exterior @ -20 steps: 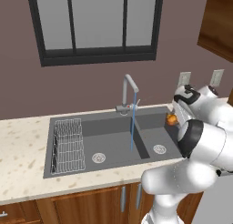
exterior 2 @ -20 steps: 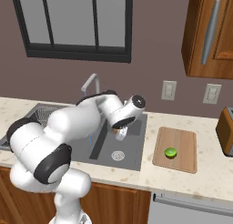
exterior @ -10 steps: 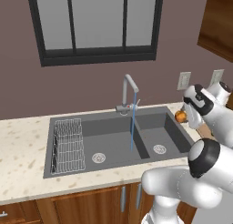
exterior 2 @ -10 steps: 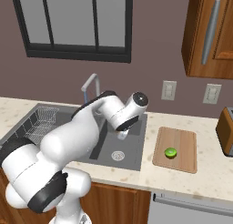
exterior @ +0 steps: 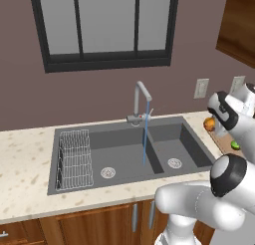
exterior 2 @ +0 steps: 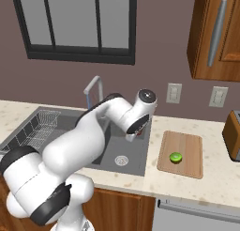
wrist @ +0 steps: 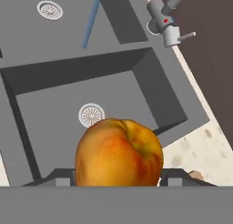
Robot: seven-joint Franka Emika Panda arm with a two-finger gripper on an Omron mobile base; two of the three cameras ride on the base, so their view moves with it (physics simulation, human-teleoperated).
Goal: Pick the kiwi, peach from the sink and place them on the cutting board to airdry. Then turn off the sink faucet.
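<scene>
The tool (wrist: 117, 184) is clamped on the peach (wrist: 119, 152). Carry it level toward the board (exterior 2: 182, 154) at 3 o'clock, clear of the kiwi (exterior 2: 176, 157), and set it down low.

The white arm (exterior 2: 93, 131) rises from the lower left and bends over the dark grey sink (exterior 2: 117, 148), its wrist above the sink's right basin, near the round silver drain (exterior 2: 121, 160). The claw itself is hidden under the wrist. A wire rack (exterior 2: 35, 131) sits at the sink's left end. The grey faucet (exterior 2: 93, 87) stands behind the arm. On the speckled surface (exterior 2: 211, 178) right of the sink lies the wooden cutting board (exterior 2: 187, 148), and the lime-green kiwi (exterior 2: 176, 157) rests on it, near its front left. A brown appliance (exterior 2: 233, 134) stands at the right edge.
</scene>
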